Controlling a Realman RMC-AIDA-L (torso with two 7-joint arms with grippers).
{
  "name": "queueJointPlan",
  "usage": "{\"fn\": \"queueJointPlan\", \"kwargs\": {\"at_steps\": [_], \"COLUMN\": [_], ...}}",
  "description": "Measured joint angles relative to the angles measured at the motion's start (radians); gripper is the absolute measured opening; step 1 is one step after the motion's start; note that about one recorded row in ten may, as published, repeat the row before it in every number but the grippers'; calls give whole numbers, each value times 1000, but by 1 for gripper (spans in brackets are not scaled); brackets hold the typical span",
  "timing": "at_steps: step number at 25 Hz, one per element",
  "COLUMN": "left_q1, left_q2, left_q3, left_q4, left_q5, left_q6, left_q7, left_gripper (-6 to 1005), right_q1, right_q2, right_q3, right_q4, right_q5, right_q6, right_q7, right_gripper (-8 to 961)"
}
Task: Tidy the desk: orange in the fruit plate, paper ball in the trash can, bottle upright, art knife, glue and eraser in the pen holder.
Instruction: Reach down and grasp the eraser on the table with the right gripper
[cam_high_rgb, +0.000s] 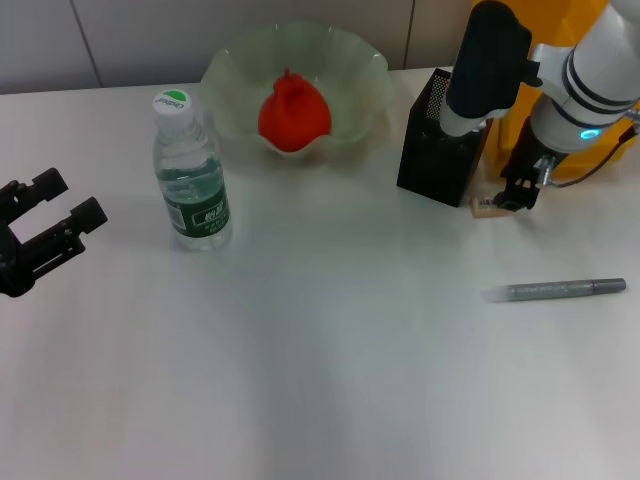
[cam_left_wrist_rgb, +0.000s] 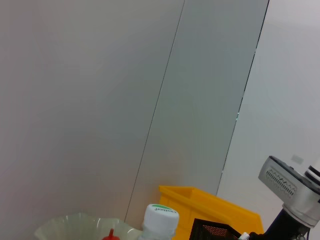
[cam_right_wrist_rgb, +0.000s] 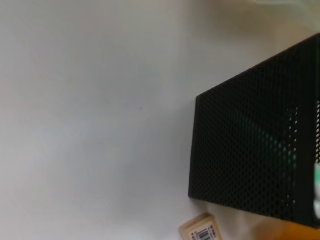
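Observation:
The red-orange orange (cam_high_rgb: 293, 115) lies in the pale green fruit plate (cam_high_rgb: 226, 66) at the back. The bottle (cam_high_rgb: 190, 175) stands upright left of it, cap up. The black mesh pen holder (cam_high_rgb: 438, 142) stands at the back right, with the yellow trash can (cam_high_rgb: 548, 50) behind it. The beige eraser (cam_high_rgb: 487, 206) (cam_right_wrist_rgb: 200, 231) lies on the table at the holder's foot, and my right gripper (cam_high_rgb: 518, 190) hangs right beside it. A grey art knife (cam_high_rgb: 558, 290) lies nearer the front right. My left gripper (cam_high_rgb: 68, 200) rests open at the far left. Paper ball and glue are out of view.
The white table (cam_high_rgb: 320, 380) stretches wide in front of me. The left wrist view shows the bottle cap (cam_left_wrist_rgb: 161, 215), the yellow bin (cam_left_wrist_rgb: 210, 205) and a grey wall behind the desk.

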Motion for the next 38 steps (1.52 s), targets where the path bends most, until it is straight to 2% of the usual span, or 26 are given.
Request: {"fn": "queueJointPlan", "kwargs": {"at_steps": [12,38], "left_q1": [-1,3], "left_q2": [0,0], "left_q3": [0,0], "left_q4": [0,-1], "left_q5": [1,3], "left_q6": [-1,-1], "left_q7": [0,2], "left_gripper": [738,738], "right_q1": [-12,-4], "right_q2": [16,12], "right_q3": [2,2], "right_q4": [-13,48], "right_q5": [1,1], "right_q6": [-5,47], "right_q7": [-14,-29], "right_gripper": [366,358]}}
